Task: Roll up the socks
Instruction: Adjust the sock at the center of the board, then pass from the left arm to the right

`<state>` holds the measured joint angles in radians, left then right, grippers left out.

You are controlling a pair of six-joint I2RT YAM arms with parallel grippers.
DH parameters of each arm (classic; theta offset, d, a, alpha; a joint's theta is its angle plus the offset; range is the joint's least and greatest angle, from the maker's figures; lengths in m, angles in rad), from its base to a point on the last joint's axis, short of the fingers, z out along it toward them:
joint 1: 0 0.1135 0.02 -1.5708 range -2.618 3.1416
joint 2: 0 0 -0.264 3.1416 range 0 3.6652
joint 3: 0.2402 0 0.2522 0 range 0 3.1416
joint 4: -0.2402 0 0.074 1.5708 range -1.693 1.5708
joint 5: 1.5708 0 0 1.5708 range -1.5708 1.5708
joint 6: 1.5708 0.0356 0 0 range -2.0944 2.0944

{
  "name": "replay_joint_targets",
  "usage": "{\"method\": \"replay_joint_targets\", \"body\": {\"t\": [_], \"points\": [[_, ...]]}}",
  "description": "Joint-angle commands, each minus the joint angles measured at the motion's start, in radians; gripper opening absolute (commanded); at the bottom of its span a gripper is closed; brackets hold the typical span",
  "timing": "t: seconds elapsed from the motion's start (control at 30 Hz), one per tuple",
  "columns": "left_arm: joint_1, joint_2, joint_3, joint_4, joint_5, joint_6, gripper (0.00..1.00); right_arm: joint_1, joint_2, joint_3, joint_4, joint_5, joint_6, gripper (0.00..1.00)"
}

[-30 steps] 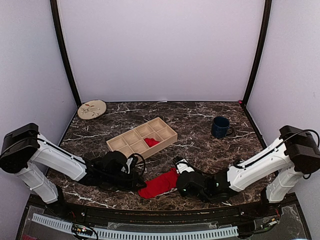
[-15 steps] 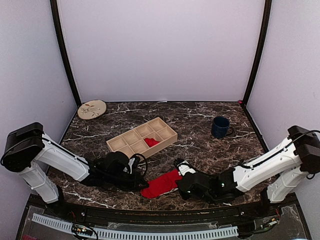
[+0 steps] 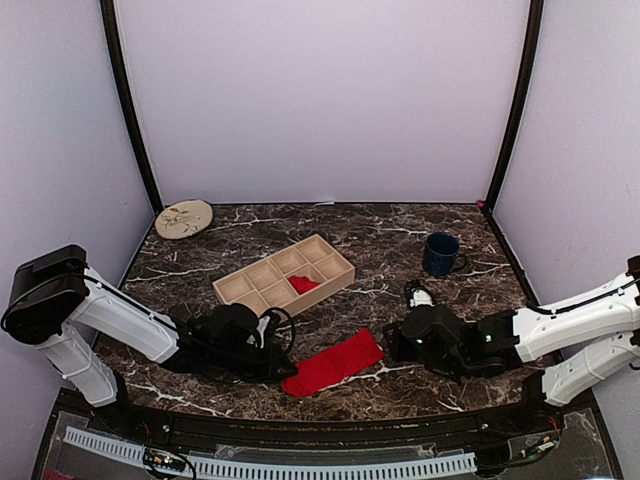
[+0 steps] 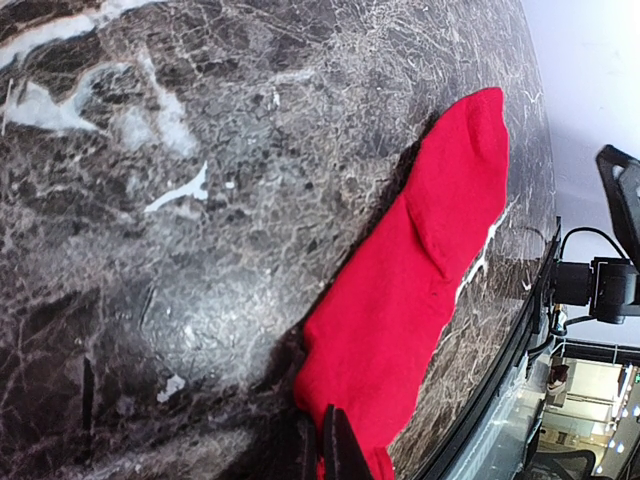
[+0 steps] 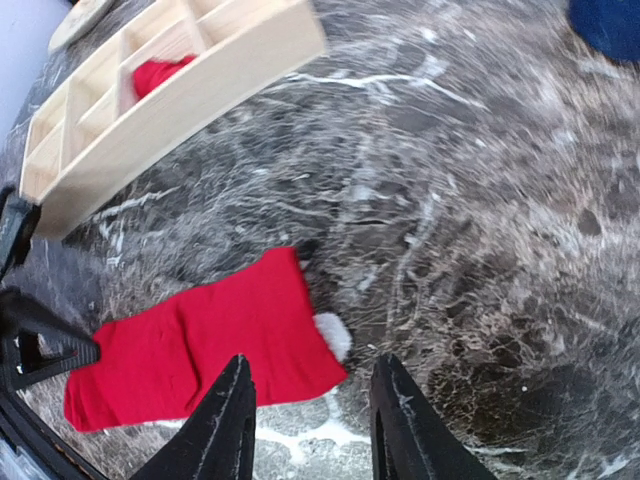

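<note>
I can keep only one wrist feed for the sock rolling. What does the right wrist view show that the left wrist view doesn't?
Only the right wrist view: the wooden tray with a second red sock in one compartment, the blue mug at the corner, and the open right pincer, empty. Only the left wrist view: a close look at the left pincer, shut on the end of the red sock. Both: that red sock lying flat on the marble table.

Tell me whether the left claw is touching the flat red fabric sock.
Touching. The left wrist view shows the left claw shut, tips pinching the near end of the red sock.
</note>
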<state>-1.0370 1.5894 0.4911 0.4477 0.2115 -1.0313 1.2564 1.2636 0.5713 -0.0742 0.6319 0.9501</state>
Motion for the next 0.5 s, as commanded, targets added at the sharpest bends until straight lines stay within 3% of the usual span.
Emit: {"method": "replay_joint_targets", "body": {"t": [0.0,0.17,0.47], "points": [[-0.005,-0.017,-0.007,-0.021,-0.008,0.005,0.00,-0.076,-0.044,-0.086,0.067,-0.166,0.168,0.40],[-0.005,-0.021,-0.016,-0.027,0.001,0.010,0.00,-0.132,-0.045,-0.182,0.245,-0.298,0.254,0.52],[-0.004,-0.031,-0.012,-0.049,0.010,0.027,0.00,-0.149,0.035,-0.259,0.448,-0.409,0.368,0.54]]}}
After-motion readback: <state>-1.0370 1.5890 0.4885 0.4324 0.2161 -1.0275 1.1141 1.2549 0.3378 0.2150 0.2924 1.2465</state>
